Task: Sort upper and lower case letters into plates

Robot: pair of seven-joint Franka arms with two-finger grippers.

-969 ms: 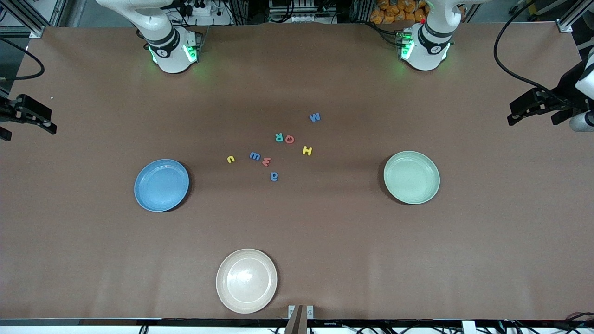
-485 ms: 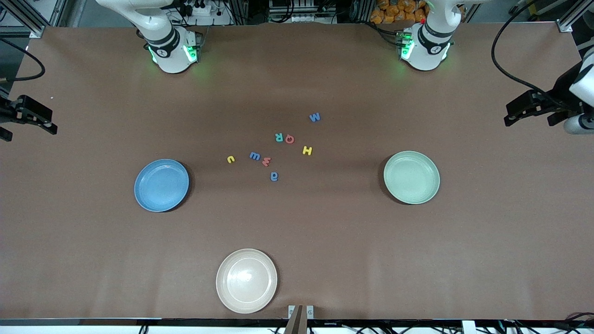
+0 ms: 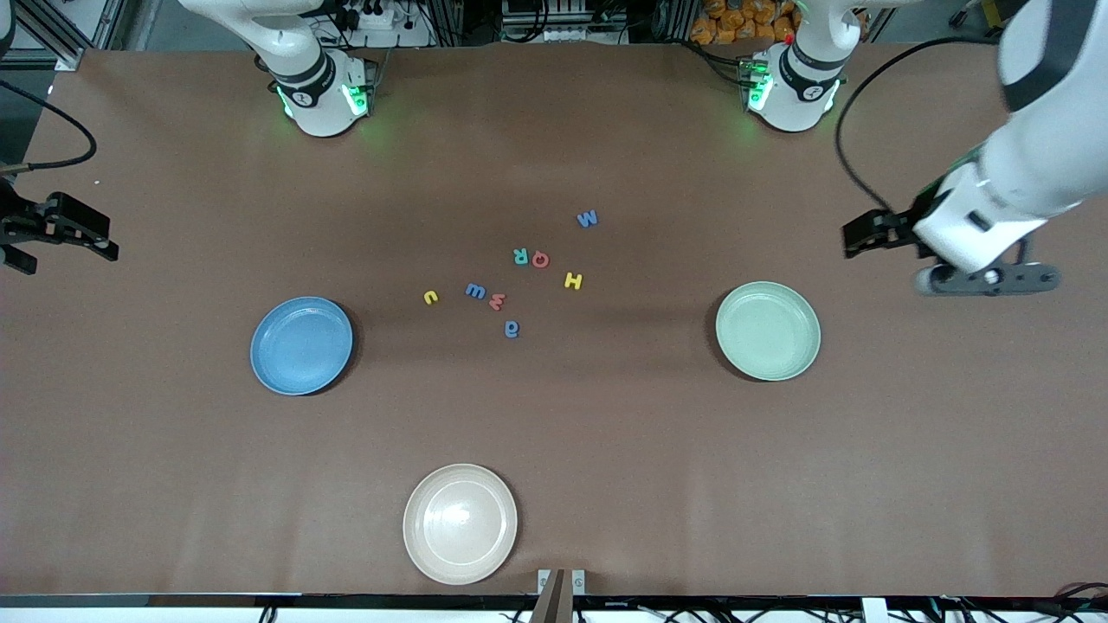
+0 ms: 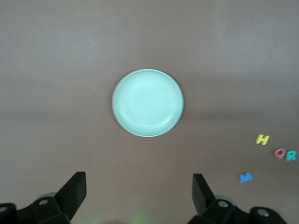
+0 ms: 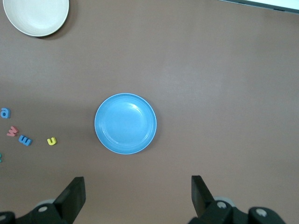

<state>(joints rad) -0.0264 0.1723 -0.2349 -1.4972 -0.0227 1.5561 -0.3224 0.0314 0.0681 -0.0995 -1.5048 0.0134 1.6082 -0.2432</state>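
Note:
Eight small letters lie in the middle of the table: blue M [image 3: 587, 218], teal R [image 3: 520, 256], red Q [image 3: 540, 259], yellow H [image 3: 573, 280], yellow u [image 3: 430, 297], blue w [image 3: 475, 291], red w [image 3: 497, 301], blue a [image 3: 512, 328]. The blue plate [image 3: 301, 345] sits toward the right arm's end, the mint plate [image 3: 768, 330] toward the left arm's end; both hold nothing. My left gripper [image 3: 857, 235] hangs open over bare table beside the mint plate [image 4: 147, 102]. My right gripper [image 3: 95, 242] is open over the table's edge, with the blue plate [image 5: 125, 123] in its view.
A cream-white plate [image 3: 460, 523] rests near the table's front edge, nearer the camera than the letters. A black cable [image 3: 853, 112] trails from the left arm over the table. Both arm bases [image 3: 322, 95] stand along the edge farthest from the camera.
The left arm has swung in from the table's end, bringing its gripper over the table close to the mint plate. The right gripper has shifted slightly inward. The letters and plates have not moved.

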